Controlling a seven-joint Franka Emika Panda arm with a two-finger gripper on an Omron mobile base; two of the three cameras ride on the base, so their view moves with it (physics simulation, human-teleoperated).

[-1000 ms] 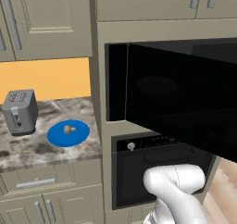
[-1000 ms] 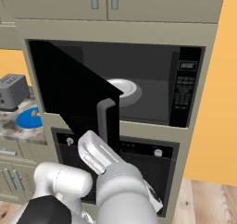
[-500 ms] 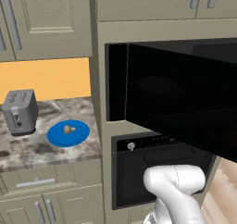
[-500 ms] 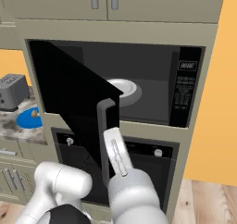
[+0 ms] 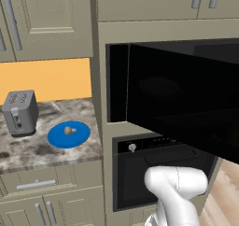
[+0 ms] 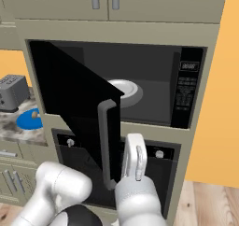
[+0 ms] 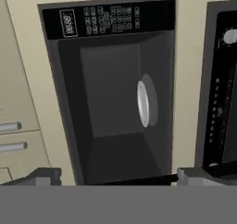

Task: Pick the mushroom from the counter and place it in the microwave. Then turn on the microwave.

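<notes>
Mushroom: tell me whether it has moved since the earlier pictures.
No. The mushroom sits on the blue plate, right of the toaster, as before. The open gripper holds nothing.

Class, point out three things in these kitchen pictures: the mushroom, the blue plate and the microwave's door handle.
mushroom point(image 5: 69, 130): left base view, on its tan cap.
blue plate point(image 5: 57, 139): left base view, bare blue surface left of the mushroom.
microwave door handle point(image 6: 105, 145): right base view, mid-length of the grey vertical bar.

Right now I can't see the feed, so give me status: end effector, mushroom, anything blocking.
End effector open, empty, facing the microwave cavity. Mushroom on the blue plate on the counter. Microwave door swung open beside the arm.
</notes>
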